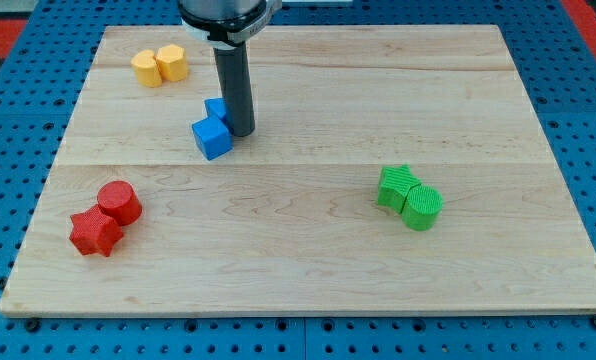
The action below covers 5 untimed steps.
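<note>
My tip rests on the wooden board, pressed against the right side of two blue blocks. The nearer blue cube sits just left of the tip, and a second blue block is partly hidden behind the rod. At the view's top left stand two yellow blocks, touching each other. A red cylinder and a red star-like block lie at the lower left. To the right lie a green block and a green cylinder, side by side.
The board lies on a blue perforated table. The arm's dark body hangs over the board's top edge.
</note>
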{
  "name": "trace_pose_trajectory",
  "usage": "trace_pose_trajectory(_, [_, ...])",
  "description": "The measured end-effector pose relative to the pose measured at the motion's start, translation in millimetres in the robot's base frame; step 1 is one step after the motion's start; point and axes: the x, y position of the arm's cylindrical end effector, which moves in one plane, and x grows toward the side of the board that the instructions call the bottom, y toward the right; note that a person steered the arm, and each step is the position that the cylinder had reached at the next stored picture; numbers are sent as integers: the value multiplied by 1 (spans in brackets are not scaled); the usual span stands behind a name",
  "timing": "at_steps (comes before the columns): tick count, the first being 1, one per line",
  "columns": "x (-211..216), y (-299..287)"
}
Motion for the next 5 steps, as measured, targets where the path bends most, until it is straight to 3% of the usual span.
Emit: trace_pose_trajectory(5, [-13, 25])
